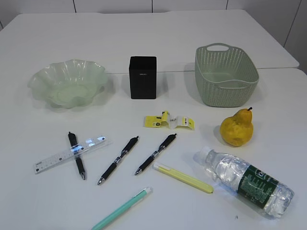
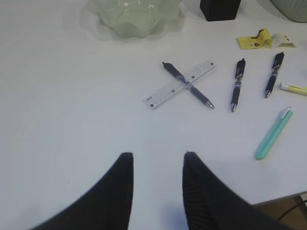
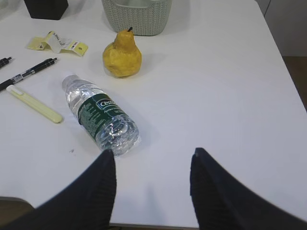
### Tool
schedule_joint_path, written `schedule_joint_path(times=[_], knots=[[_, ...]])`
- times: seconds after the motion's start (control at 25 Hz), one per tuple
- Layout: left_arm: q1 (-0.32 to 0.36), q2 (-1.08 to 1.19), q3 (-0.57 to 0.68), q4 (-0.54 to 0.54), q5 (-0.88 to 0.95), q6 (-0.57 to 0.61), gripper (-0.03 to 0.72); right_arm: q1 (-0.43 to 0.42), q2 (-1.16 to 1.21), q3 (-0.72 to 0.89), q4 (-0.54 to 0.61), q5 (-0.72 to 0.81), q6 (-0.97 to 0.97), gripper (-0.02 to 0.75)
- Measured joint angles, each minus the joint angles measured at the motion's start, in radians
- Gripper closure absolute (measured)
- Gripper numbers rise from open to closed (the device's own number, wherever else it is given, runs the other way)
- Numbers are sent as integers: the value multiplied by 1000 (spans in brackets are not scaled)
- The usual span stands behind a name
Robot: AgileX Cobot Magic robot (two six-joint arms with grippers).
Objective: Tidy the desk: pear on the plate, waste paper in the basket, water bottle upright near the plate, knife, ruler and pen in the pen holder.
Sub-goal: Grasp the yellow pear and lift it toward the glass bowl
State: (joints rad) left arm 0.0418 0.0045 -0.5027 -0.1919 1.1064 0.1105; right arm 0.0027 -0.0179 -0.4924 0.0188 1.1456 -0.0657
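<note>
On the white desk (image 1: 144, 38) a yellow pear (image 1: 237, 127) stands before the basket (image 1: 225, 93). The water bottle (image 1: 244, 182) lies on its side at the front right. Crumpled yellow waste paper (image 1: 169, 120) lies before the black pen holder (image 1: 143, 76). The pale yellow knife (image 1: 183, 177) lies left of the bottle. The clear ruler (image 1: 53, 161) lies under a black pen (image 1: 76, 155). The plate (image 1: 41, 79) stands empty at the back left. My left gripper (image 2: 156, 155) hovers open in front of the ruler (image 2: 165, 92). My right gripper (image 3: 153, 152) hovers open high up in front of the bottle. Both are empty.
Two more black pens (image 1: 118, 160) (image 1: 156, 153) and a mint-green pen (image 1: 123, 208) lie at the front centre. Neither arm shows in the exterior view. The desk's front edge runs just under both grippers, and its right edge (image 3: 288, 76) lies beyond the pear.
</note>
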Motion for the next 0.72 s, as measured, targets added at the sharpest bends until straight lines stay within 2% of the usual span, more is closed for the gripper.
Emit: schedule_joint_path(times=[0.72], knots=[[0, 0, 0, 0, 0, 0, 450, 0, 0, 0, 0, 2, 0, 331]])
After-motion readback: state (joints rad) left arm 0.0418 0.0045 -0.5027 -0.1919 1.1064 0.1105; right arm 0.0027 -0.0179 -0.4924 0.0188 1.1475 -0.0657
